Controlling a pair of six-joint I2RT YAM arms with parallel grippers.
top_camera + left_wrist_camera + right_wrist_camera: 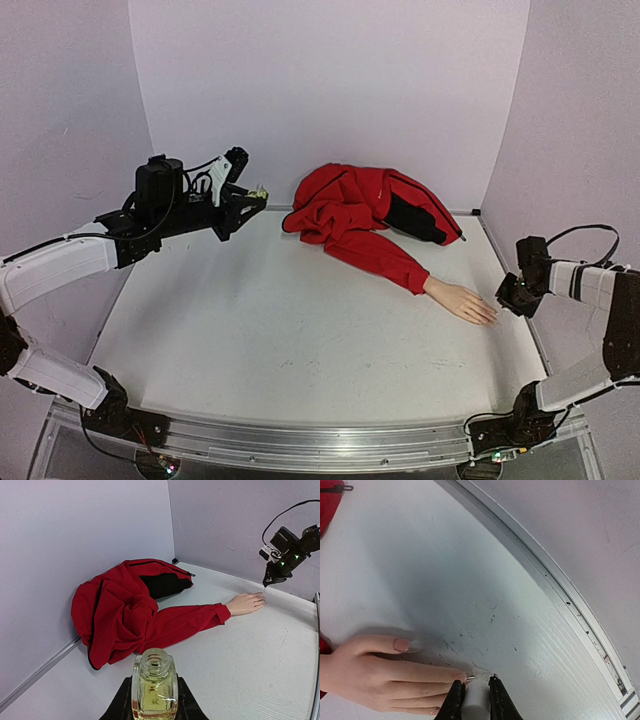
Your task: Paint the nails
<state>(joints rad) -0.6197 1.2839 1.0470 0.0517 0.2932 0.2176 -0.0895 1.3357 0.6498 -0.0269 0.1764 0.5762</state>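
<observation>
A pale mannequin hand [462,300] sticks out of a red jacket sleeve [378,252] and lies flat on the white table. Its nails show in the right wrist view: a thumb nail [401,644] and a fingertip nail [460,676]. My right gripper [476,696] is shut on a white brush cap [477,700]; its thin brush tip touches that fingertip nail. It also shows in the top view [519,296], just right of the fingertips. My left gripper [154,705] is shut on a small open bottle of yellowish polish [154,690], held raised at the far left [255,193].
The crumpled red jacket [350,205] lies at the back of the table against the rear wall. A metal rail [555,587] runs along the table's right edge close to my right gripper. Purple walls enclose the table on three sides.
</observation>
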